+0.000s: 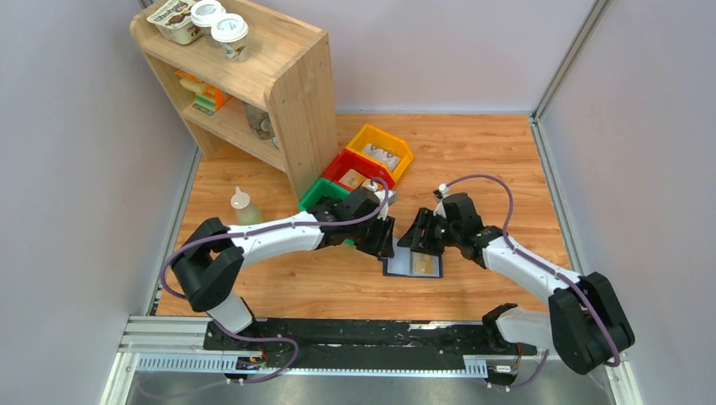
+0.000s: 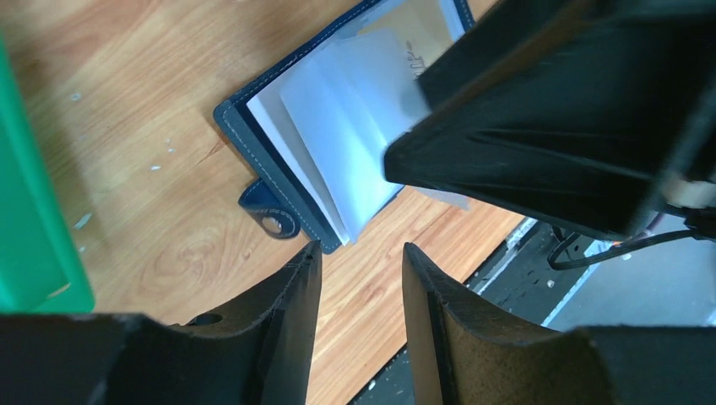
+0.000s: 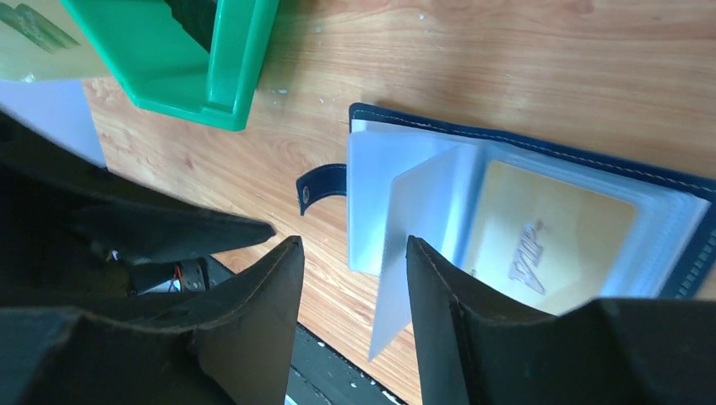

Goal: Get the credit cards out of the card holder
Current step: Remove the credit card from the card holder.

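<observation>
The navy card holder (image 1: 397, 268) lies open on the wooden table between my two grippers, strap tab (image 3: 321, 181) to its left. A tan credit card (image 1: 425, 265) sits inside a clear sleeve on its right half and also shows in the right wrist view (image 3: 540, 236). My right gripper (image 3: 355, 245) is open above the holder's near-left edge (image 3: 507, 139). One loose clear sleeve (image 3: 405, 253) stands between its fingers against the right one, not pinched. My left gripper (image 2: 361, 253) is open and empty, just off the holder's corner (image 2: 232, 118) near the tab (image 2: 272, 211).
Green (image 1: 325, 192), red (image 1: 355, 169) and yellow (image 1: 384, 148) bins stand in a row just behind the left gripper. A wooden shelf (image 1: 287, 93) is at the back left, with a squeeze bottle (image 1: 245, 207) beside it. The black rail (image 1: 355, 333) runs along the near edge.
</observation>
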